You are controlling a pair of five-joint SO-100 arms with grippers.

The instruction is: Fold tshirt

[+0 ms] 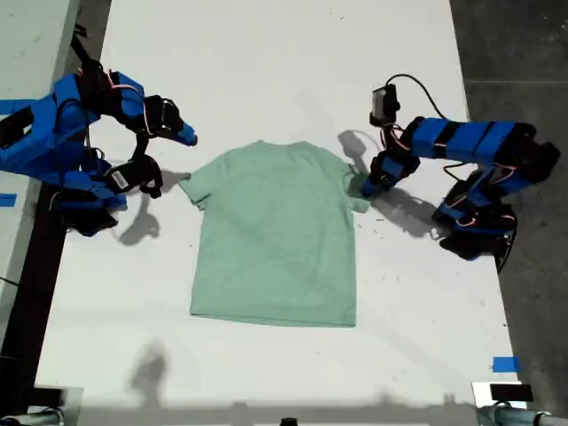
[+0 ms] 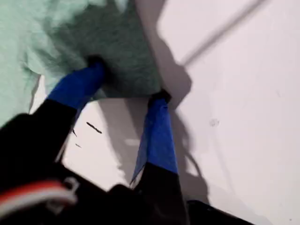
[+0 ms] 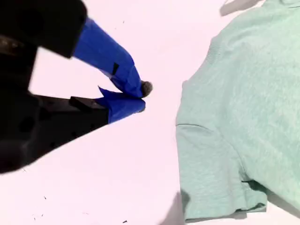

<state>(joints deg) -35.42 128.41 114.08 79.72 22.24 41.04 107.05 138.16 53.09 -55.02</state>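
Note:
The pale mint-green tshirt [image 1: 275, 235] lies flat and spread out on the white table [image 1: 266, 62], collar toward the far side. My first gripper [image 1: 366, 185] is down at the sleeve on the exterior view's right. It is open, and both blue fingertips [image 2: 93, 68] press on the sleeve cloth [image 2: 117, 42] with the fabric between them. My second gripper [image 1: 184, 134] hovers near the sleeve on the exterior view's left, apart from the tshirt [image 3: 253, 117]. Its blue fingers [image 3: 126, 105] are shut together with nothing in them [image 3: 139, 96].
Dark floor [image 1: 515, 53] borders the table on the exterior view's right, where a blue tape mark [image 1: 506, 364] sits by the near corner. Another white surface [image 1: 27, 44] with blue tape lies beyond the table's edge on the exterior view's left.

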